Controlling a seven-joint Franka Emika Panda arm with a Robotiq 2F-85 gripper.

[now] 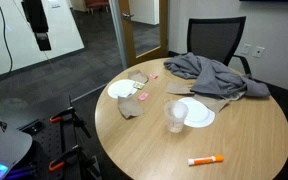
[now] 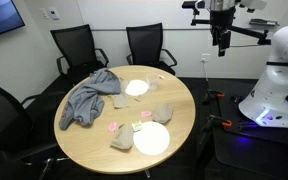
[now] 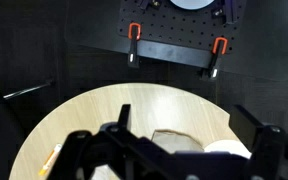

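high beside table (image 2: 179,108), gripper (image 2: 220,46) downward, agape

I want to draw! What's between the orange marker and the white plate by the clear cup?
Nothing: only bare round wooden table between orange marker and white round plate, shown in an exterior view.

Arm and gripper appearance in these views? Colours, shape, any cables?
The arm is white, with rounded, glossy links. The gripper is black and boxy; the wrist view shows dark, blocky jaws. Any cables are too small to make out.
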